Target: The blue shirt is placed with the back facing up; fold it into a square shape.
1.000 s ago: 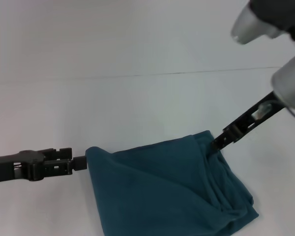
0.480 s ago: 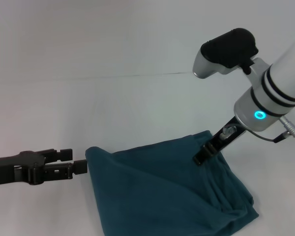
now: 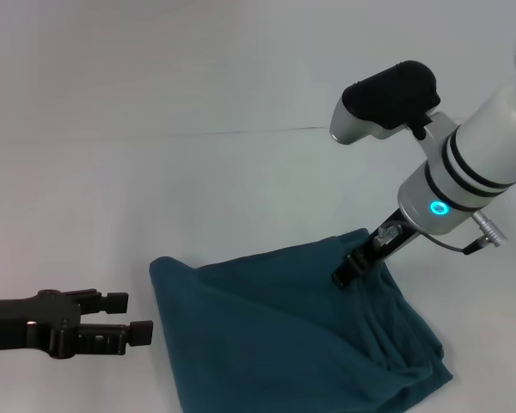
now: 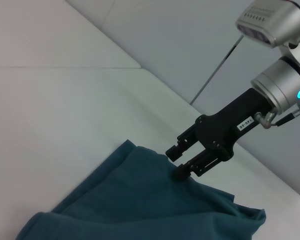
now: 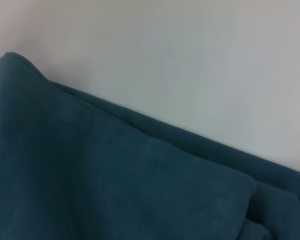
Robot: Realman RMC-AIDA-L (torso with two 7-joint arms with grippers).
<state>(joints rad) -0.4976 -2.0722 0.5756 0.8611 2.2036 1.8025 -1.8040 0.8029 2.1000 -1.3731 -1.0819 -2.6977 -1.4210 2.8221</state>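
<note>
Right gripper [image 4: 182,161] parted over the blue shirt [image 3: 292,335] — seemingly touching.

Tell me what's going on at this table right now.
A two-armed robot is folding the blue shirt, which lies bunched in a rough folded heap on the white table. The right claw is down at the far right corner of the shirt, fingers open, at or just above the cloth. The left claw is open and off the shirt, clear of its left corner and holding nothing. The shape is lopsided, not yet a neat square.
</note>
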